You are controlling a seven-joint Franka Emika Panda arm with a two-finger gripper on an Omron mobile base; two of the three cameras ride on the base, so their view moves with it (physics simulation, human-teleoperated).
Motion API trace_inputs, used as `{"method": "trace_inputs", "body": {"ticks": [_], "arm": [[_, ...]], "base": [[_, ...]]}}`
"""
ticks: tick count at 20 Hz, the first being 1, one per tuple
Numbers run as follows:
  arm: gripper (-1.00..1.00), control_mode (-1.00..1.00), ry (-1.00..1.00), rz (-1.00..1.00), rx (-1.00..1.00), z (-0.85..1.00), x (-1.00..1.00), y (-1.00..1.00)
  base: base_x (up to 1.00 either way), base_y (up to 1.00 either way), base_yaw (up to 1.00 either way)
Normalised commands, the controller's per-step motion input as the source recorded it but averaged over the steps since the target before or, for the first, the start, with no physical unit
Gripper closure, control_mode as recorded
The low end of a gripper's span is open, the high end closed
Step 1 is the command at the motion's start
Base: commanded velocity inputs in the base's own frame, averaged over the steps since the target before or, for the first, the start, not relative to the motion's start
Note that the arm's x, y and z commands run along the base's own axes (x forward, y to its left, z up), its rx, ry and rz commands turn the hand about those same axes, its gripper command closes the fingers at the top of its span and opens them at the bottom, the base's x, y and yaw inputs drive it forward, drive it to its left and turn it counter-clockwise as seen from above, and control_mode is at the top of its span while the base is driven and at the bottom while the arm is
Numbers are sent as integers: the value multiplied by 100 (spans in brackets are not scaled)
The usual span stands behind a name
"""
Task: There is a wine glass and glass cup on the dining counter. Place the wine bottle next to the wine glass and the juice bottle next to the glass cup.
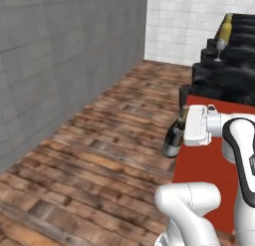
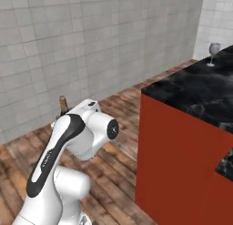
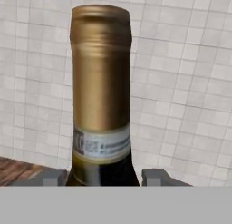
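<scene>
Jaws grip the wine bottle over plank floor by grey tile wall; wine glass stands on black marble table.

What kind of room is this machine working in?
Probably a kitchen or bar: a tall red counter with a black marble top, a wine glass standing on it, white tiled walls, and a wood floor.

The wine bottle neck label's print is too blurred to read.
</scene>
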Motion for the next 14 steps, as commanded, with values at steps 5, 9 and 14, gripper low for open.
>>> {"method": "trace_inputs", "body": {"ticks": [5, 9, 14], "arm": [[100, 100, 0, 0, 0, 0, 0, 0], [100, 100, 0, 0, 0, 0, 0, 0], [100, 100, 0, 0, 0, 0, 0, 0]], "base": [[72, 34, -38], [72, 34, -38], [72, 33, -39]]}}
